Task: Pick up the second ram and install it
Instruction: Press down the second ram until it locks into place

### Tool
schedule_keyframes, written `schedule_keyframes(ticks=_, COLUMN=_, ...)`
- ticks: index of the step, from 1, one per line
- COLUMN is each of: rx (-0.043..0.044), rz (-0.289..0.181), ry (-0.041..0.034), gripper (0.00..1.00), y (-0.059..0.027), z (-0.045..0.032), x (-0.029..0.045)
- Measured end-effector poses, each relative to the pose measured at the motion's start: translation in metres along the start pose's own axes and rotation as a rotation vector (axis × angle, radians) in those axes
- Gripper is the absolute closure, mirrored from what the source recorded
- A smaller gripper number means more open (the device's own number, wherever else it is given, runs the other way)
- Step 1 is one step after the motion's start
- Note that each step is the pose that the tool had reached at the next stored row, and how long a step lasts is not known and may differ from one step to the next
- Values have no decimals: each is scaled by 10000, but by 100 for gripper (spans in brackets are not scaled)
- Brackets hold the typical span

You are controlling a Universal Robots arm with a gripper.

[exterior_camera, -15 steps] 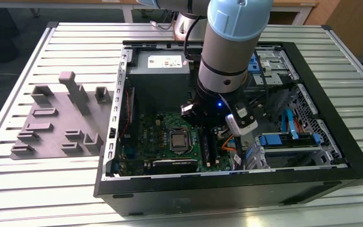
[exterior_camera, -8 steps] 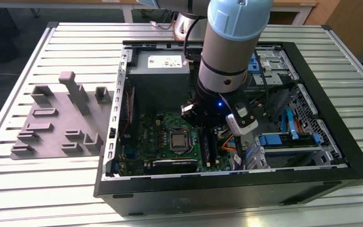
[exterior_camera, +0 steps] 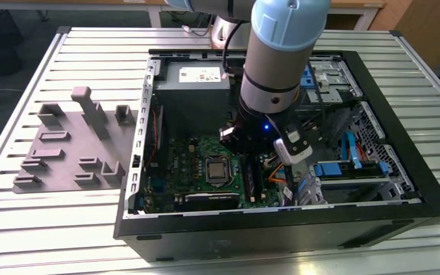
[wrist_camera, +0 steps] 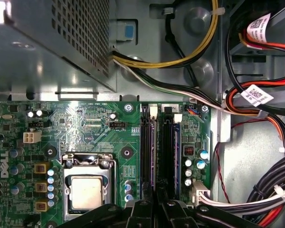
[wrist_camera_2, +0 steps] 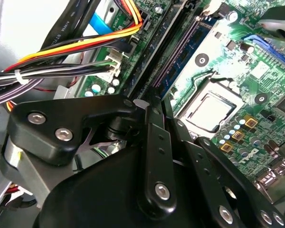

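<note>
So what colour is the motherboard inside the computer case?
Green. The motherboard shows best in the first wrist view, lying flat in the case around the silver processor.

My hand [wrist_camera_2: 154,156] is down inside the computer case [exterior_camera: 403,189], and in the exterior view my own arm [exterior_camera: 281,63] covers it, so I cannot tell there how my fingers stand. In both wrist views the dark linkages run in from the picture's edge; the narrow fingers show close together at the memory slots. The blue memory stick [wrist_camera: 176,152] just ahead of my hand stands edge-on in its slot, its lower end hidden behind my hand. Whether it is fully seated I cannot tell. The bundle of cables [wrist_camera: 270,194] beside my hand runs off the frame.
</note>
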State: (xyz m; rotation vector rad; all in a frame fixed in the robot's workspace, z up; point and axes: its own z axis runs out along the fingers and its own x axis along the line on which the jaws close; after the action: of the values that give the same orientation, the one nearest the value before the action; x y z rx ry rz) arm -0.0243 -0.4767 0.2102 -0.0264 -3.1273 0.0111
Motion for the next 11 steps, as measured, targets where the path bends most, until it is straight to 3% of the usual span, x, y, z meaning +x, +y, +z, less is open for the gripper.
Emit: schedule_keyframes(ticks=11, rx=2, rz=-1, ry=30, gripper=86, y=0, z=28, x=-1)
